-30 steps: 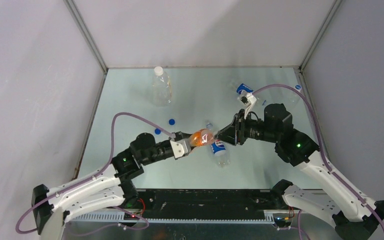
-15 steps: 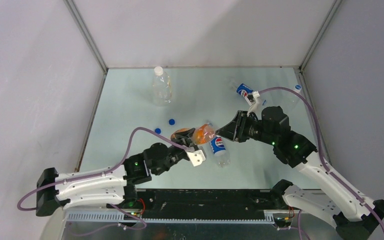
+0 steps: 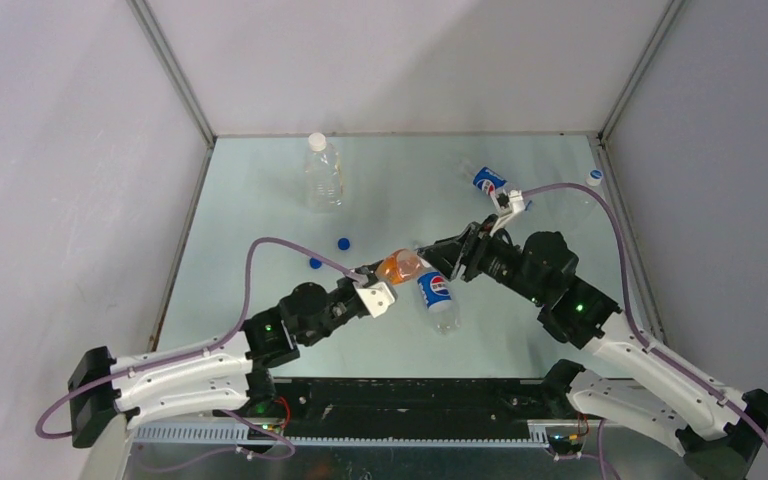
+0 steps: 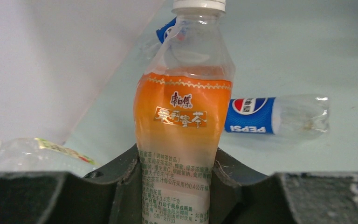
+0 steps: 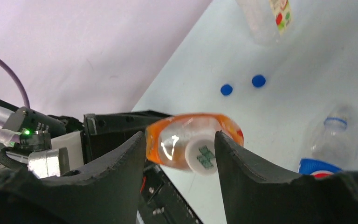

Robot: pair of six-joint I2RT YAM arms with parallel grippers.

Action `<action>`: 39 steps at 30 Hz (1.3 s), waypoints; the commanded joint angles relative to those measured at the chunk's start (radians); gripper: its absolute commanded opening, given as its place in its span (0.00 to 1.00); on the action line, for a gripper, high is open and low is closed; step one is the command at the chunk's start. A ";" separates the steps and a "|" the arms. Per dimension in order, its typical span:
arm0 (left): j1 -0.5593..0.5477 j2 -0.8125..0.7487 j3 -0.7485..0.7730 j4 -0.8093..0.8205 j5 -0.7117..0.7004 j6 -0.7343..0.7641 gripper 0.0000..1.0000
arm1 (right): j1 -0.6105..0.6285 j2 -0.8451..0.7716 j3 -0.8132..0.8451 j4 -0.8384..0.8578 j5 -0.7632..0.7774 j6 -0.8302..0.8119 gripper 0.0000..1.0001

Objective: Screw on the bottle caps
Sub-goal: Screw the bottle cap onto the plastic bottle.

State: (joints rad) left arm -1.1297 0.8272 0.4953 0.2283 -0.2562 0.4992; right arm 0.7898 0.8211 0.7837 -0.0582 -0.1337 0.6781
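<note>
**One cap on, two blue caps waiting**

Top view: The left end effector [image 3: 385,282] is closed around the orange bottle [image 3: 401,268]. It holds the bottle up over the middle of the tabletop [image 3: 260,200]. The right end effector [image 3: 436,262] is at the bottle's top end, on its right side. A clear bottle [image 3: 324,178] at the far left has a white top [image 3: 315,140] on it. The near Pepsi bottle [image 3: 437,295] lies just right of the orange one. The far Pepsi bottle [image 3: 486,181] lies at the far right. A blue cap [image 3: 343,243] and a second blue cap [image 3: 315,263] lie loose, left of the middle and near each other. A small blue cap [image 3: 594,177] is at the far right edge, and I cannot tell if it is on a bottle. That makes four bottles for sure, and two loose blue caps.

Left wrist view: The fingers squeeze the orange bottle low down. A white cap [image 4: 198,5] sits on its neck.

Right wrist view: The fingers stand apart on both sides of the white cap, with a gap on the left. They hold nothing. The near Pepsi bottle shows a blue ring at its neck, and I see no cap on it.

I think the orange bottle's cap is on, but I cannot tell how tight it is. The two blue caps look like the work that is left, likely for the two Pepsi bottles.
</note>
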 commanded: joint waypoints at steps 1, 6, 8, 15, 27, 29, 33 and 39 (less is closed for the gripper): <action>0.016 -0.019 0.000 0.125 0.087 -0.145 0.00 | 0.050 0.004 -0.010 0.182 0.126 -0.086 0.58; 0.028 -0.024 -0.021 0.199 0.096 -0.203 0.00 | 0.106 0.010 -0.032 0.201 0.272 -0.105 0.59; 0.032 -0.026 -0.026 0.217 0.090 -0.220 0.00 | 0.134 0.005 -0.038 0.183 0.347 -0.108 0.59; 0.039 -0.025 -0.035 0.273 0.104 -0.269 0.00 | 0.198 0.000 -0.068 0.226 0.426 -0.124 0.57; 0.039 -0.041 -0.055 0.312 0.046 -0.326 0.25 | 0.264 0.027 -0.074 0.247 0.466 -0.114 0.00; 0.039 -0.062 -0.059 0.284 0.010 -0.342 0.43 | 0.263 0.000 -0.074 0.220 0.492 -0.155 0.00; 0.039 -0.133 -0.059 0.152 -0.103 -0.390 0.78 | 0.227 -0.078 -0.053 0.104 0.565 -0.267 0.00; 0.047 -0.267 -0.047 -0.077 -0.325 -0.429 0.99 | 0.004 -0.211 -0.023 -0.106 0.633 -0.396 0.00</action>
State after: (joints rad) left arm -1.0927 0.6399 0.4263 0.3035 -0.3630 0.1261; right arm 0.9215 0.6857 0.7166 -0.0204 0.3920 0.4129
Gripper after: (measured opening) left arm 0.978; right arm 0.326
